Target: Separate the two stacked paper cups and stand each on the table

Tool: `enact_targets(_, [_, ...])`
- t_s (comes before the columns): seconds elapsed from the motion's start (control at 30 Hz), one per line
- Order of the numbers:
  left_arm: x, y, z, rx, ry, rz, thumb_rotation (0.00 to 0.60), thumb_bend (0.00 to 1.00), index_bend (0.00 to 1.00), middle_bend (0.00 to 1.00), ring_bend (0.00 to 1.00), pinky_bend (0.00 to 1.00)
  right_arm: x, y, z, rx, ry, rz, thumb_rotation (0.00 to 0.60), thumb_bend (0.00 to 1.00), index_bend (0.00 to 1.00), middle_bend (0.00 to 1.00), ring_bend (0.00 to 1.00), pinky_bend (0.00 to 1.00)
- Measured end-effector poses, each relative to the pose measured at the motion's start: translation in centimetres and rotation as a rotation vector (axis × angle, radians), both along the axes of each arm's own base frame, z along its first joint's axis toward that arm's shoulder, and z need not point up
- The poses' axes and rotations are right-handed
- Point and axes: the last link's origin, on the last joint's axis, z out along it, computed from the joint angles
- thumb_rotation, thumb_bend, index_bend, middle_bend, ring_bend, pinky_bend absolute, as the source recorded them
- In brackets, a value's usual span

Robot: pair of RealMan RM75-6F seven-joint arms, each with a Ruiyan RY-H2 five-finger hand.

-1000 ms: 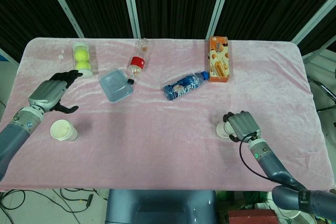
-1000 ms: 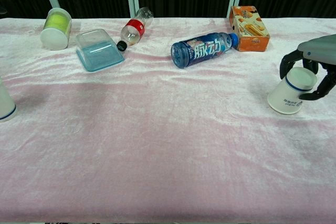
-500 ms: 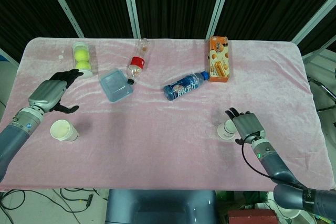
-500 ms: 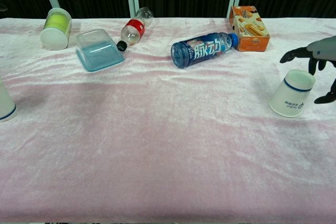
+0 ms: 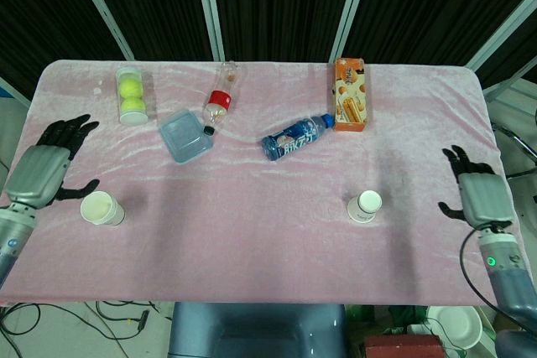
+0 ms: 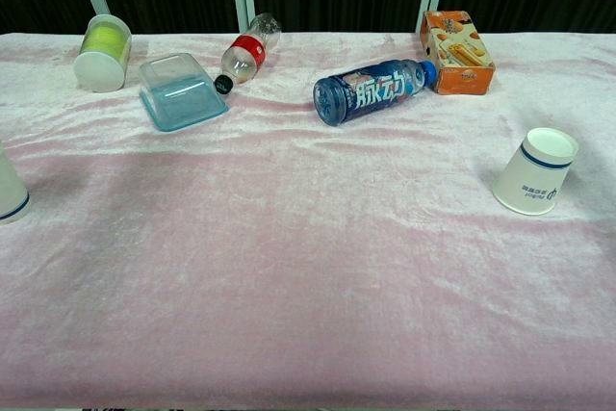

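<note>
The right hand (image 5: 480,194) has let go of the right paper cup (image 5: 364,205) and pulled away to the right edge of the table (image 5: 268,266). A moment ago it was wrapped around that cup; now its fingers (image 5: 457,159) are spread apart and hold nothing. In the head view the cup stays where the hand left it, near the front of the table on the right, with its wide mouth facing down. In the chest view the same cup (image 6: 535,171) shows a blue ring and looks a bit tilted, but that may just be the camera. The left hand (image 5: 40,172) has also moved back toward the left edge. Its fingers are spread wide and empty too. The left paper cup (image 5: 101,209) stands just below it with its open mouth up, and the hand is not touching it. So the two cups are apart now, one on each side of the table, well away from each other. Both seem to be standing, so the job looks done, or very close to done. The blue bottle (image 5: 294,137) lies on its side in the middle.
</note>
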Motion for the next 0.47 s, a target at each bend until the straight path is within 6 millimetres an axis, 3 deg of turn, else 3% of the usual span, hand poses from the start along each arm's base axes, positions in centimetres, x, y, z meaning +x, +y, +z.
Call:
enact_targets(0.1, [-1.9,-3.2,-0.1,0.033,0.005,0.009,0.6,0.26,0.03,0.0,0.0,0.0,-3.1,3.3,1.5,-0.067,0.066,0.028,0.6,0.12,0.12,0.06,0.28,0.23])
enact_targets(0.2, [-3.6,-6.3,-0.5,0.056,-0.004,0.01,0.6,0.26,0.03,0.0,0.0,0.0,-4.9,5.9,2.0,-0.085,0.092,0.038,0.6,0.12,0.12,0.06,0.27,0.22])
enact_targets(0.33, [-6.2,-9.3,-1.1,0.093,-0.003,0.016,0.6,0.26,0.03,0.0,0.0,0.0,-5.4,8.4,1.9,-0.096,0.089,0.078,0.6,0.12,0.12,0.06,0.26,0.22])
enact_targets(0.47, [-7.9,-10.5,-1.8,0.098,-0.016,0.024,0.6,0.26,0.03,0.0,0.0,0.0,-5.1,9.3,1.7,-0.089,0.085,0.103,0.6,0.12,0.12,0.06,0.26,0.22])
